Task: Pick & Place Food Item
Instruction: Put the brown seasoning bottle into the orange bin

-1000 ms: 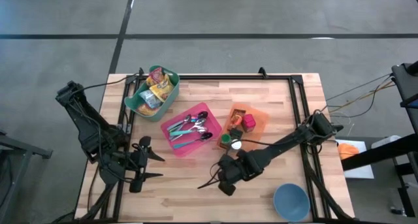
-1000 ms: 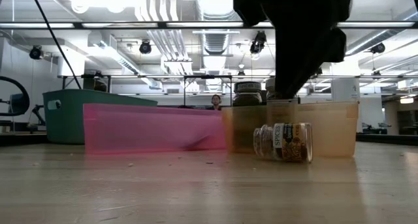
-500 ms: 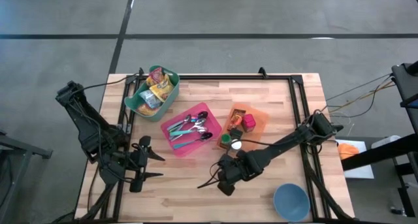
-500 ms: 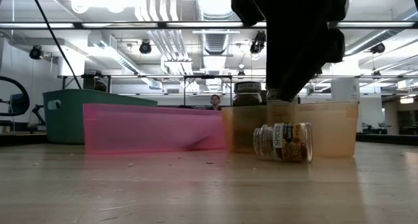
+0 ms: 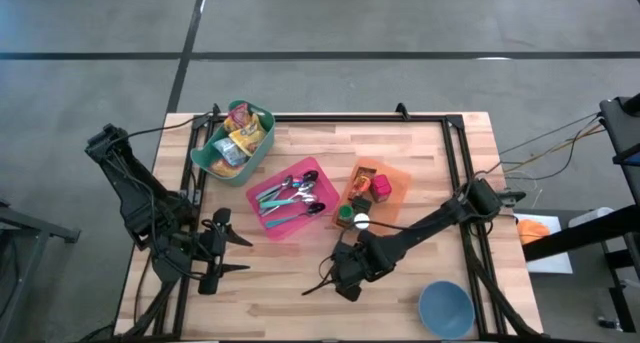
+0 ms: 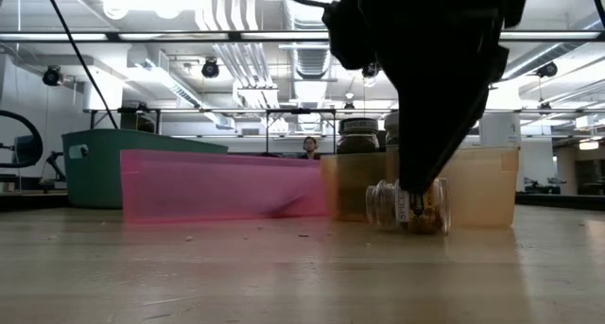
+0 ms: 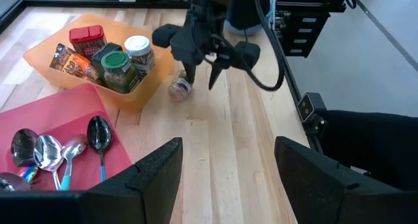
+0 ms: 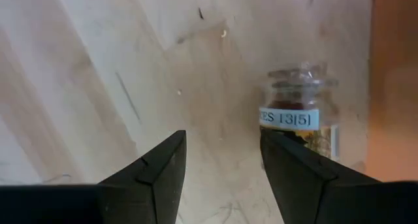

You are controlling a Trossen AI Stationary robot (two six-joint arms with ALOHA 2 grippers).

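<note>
your right gripper [image 7: 201, 72] hangs low over the table [image 5: 400, 143], just in front of the orange bin [image 5: 395, 191]. its two fingers [image 8: 160, 165] are spread apart and they pinch nothing. you can see bare wood between them in the right wrist view.

look for the little spice jar [image 8: 299, 116]. it lies on its side on the wood, right beside the orange bin's wall. it has a clear glass body, dark spice inside and a white label. in the right wrist view the jar sits off to one side of the gap, past one finger, not between the two. in the left wrist view the finger tips point down just next to the jar [image 7: 179, 87]. in the low view the dark arm hangs in front of the jar [image 6: 416, 206] and hides part of it, so you cannot tell there if a finger touches the glass.

inside the orange bin stand more jars and a red box. next to it is the pink tray [image 5: 268, 188] with spoons [image 5: 295, 193], then the green bin [image 5: 205, 161] with snack bags.

your left gripper [image 5: 228, 253] waits near the left edge of the table, well away from the jar. its fingers are spread wide and hold nothing.
</note>
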